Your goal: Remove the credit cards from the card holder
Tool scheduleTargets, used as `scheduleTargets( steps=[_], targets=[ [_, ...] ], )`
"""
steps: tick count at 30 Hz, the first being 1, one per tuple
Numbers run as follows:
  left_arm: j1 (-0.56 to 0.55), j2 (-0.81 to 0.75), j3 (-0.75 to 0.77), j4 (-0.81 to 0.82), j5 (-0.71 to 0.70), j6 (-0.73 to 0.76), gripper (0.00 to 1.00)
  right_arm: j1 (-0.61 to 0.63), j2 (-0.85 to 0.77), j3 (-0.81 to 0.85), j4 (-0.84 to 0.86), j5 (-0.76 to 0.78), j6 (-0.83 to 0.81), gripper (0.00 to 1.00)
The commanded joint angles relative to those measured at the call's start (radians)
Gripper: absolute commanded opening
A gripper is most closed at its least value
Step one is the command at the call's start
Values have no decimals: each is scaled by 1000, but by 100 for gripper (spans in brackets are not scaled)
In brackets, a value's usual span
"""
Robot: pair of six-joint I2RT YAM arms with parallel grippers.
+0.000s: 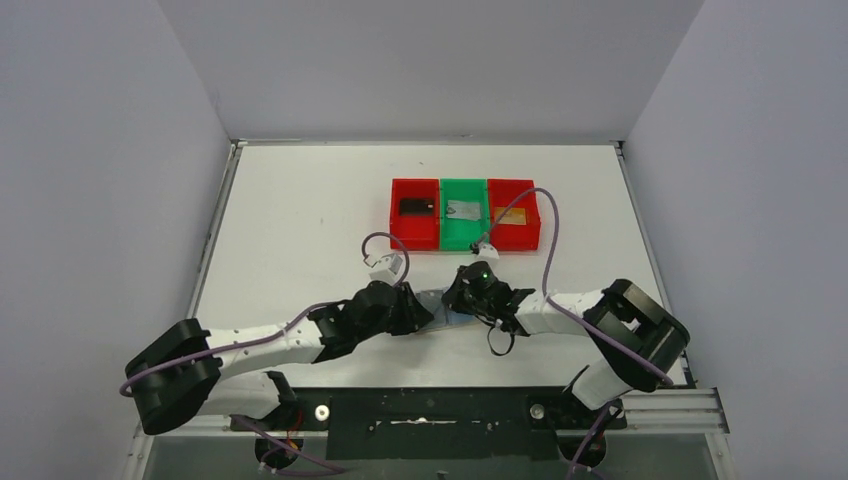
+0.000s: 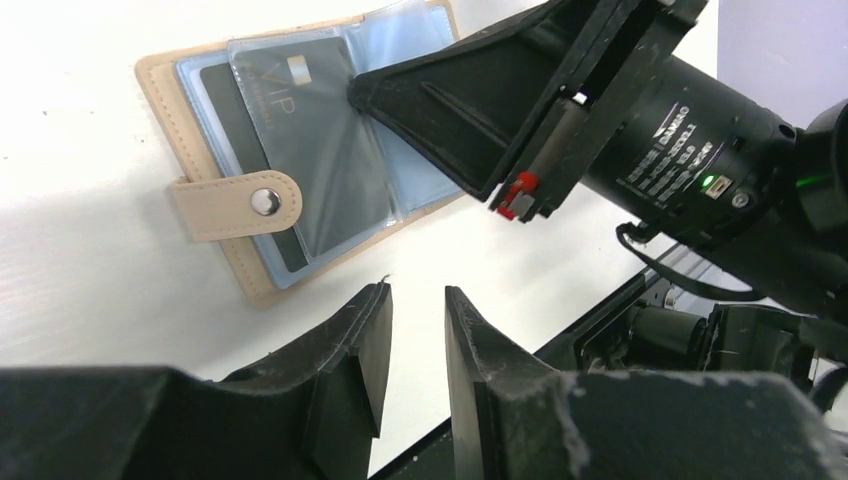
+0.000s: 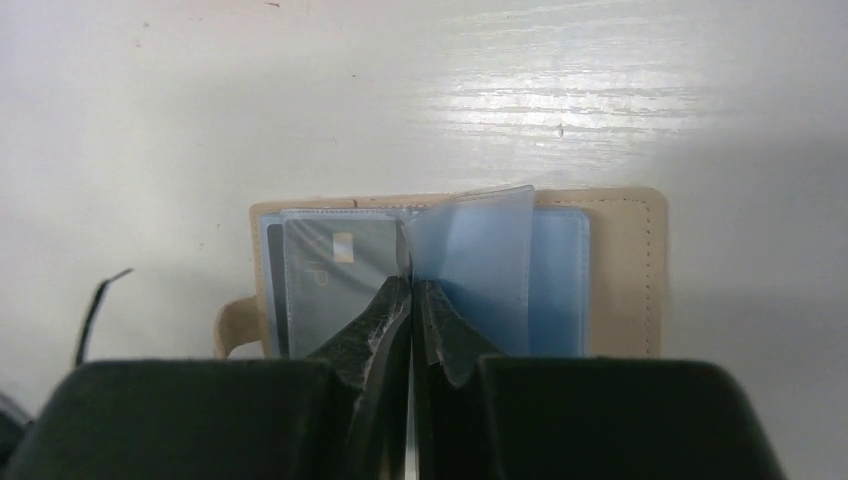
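The tan card holder [image 2: 232, 262] lies open on the table, its pale blue sleeves up and its tab [image 2: 240, 205] folded over the edge. A silver-grey credit card [image 2: 300, 130] sits in a clear sleeve, with a black card [image 2: 222, 95] under it. My right gripper [image 3: 412, 282] is shut, its tips at the holder's [image 3: 620, 270] middle fold beside the silver card [image 3: 320, 270]. One blue sleeve [image 3: 480, 250] stands up next to its right finger. My left gripper [image 2: 418, 295] is slightly open and empty, just short of the holder's near edge. From above, both grippers [image 1: 425, 312] [image 1: 462, 300] crowd over the holder [image 1: 450, 318].
Three bins stand in a row behind: a red bin [image 1: 398, 228] with a black card [image 1: 416, 207], a green bin [image 1: 462, 242] with a silver card [image 1: 463, 211], a red bin [image 1: 533, 228] with a gold-orange card [image 1: 510, 214]. Purple cables loop above both wrists.
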Motion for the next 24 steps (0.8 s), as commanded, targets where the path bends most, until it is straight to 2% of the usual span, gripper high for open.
scheduleTargets(
  steps=[1, 8, 12, 24],
  targets=[
    [-24, 50, 33, 105, -62, -51, 28, -107, 17, -142, 96, -173, 20, 2],
    [-42, 170, 59, 146, -157, -94, 36, -172, 62, -208, 214, -264, 58, 0],
    [-51, 216, 89, 93, -237, -131, 37, -206, 79, -235, 259, -299, 74, 0],
    [-60, 282, 138, 38, -283, -144, 42, -232, 95, -247, 285, -324, 70, 0]
  ],
)
